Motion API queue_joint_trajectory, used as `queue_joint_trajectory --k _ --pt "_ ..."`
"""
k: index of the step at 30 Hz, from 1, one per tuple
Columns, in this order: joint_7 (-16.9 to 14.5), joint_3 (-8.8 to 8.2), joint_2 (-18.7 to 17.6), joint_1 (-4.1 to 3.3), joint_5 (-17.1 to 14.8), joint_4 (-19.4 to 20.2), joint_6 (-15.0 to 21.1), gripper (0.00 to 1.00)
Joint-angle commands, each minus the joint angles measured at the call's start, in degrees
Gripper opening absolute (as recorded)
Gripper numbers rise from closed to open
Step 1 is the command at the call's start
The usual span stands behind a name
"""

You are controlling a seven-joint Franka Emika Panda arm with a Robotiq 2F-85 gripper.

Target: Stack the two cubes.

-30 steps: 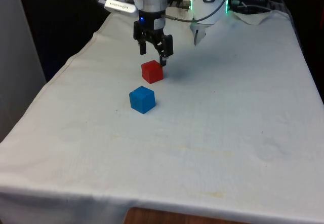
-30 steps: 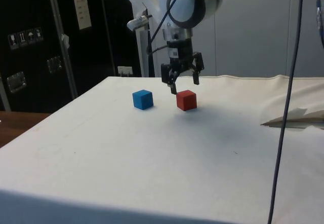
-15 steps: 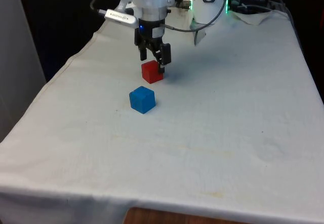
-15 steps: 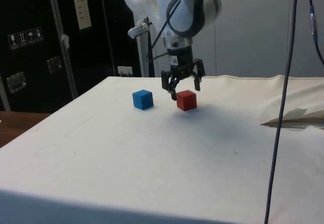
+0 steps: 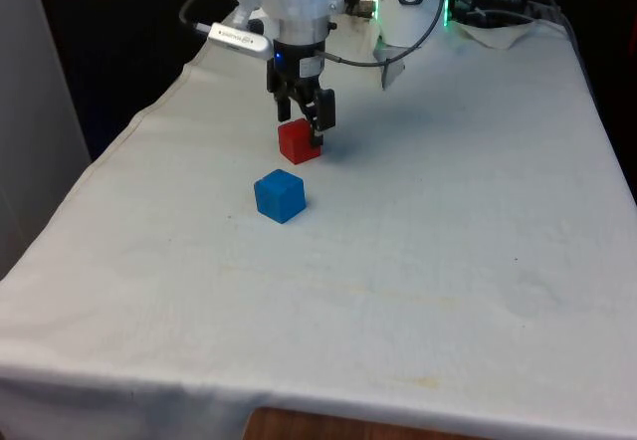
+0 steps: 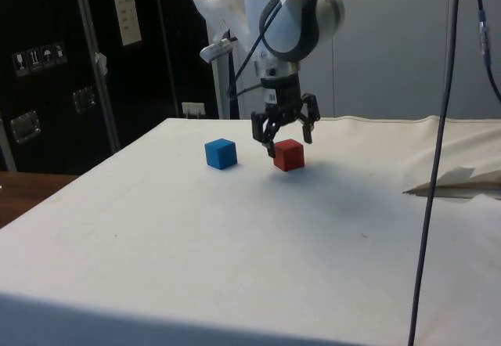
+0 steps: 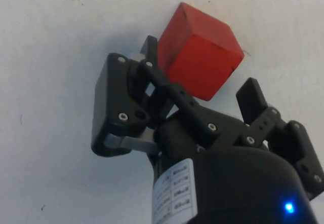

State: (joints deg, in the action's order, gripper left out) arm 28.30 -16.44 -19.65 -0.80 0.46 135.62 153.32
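My pincer point(image 5: 302, 124) straddles the small red cube point(image 5: 298, 142) on the white-clothed worktop point(image 5: 448, 241), jaws spread, gripping nothing. Next I should close, lift, and carry it onto the blue cube point(image 5: 279, 196) nearby.

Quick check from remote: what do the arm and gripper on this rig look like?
The arm is white with rounded, glossy joint housings, and thin black cables loop beside its wrist. The gripper is black, with two slim fingers on linkages fastened by small silver screws. A white printed label sits on its dark round body.
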Motion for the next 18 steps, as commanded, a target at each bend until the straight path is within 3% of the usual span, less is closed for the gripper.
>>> queue_joint_trajectory --k 1,3,4,7,8,9,10,18 --pt "0.17 0.00 0.17 -0.06 -0.17 0.34 0.80 0.92" --pt "0.29 0.00 0.17 -0.06 -0.17 0.34 0.80 0.72" --pt "0.34 0.00 0.17 -0.06 -0.17 0.34 0.74 0.44" --pt "0.23 0.00 0.00 0.00 0.00 0.00 0.00 0.12" --pt "0.40 0.00 0.17 -0.06 -0.11 0.34 0.74 0.12" --pt "0.40 0.00 0.17 -0.06 -0.11 0.34 0.74 0.03" --pt "0.40 0.00 0.17 -0.06 -0.11 0.34 0.74 0.00" --pt "0.46 -0.06 0.29 -0.06 -0.06 0.29 0.46 0.00"
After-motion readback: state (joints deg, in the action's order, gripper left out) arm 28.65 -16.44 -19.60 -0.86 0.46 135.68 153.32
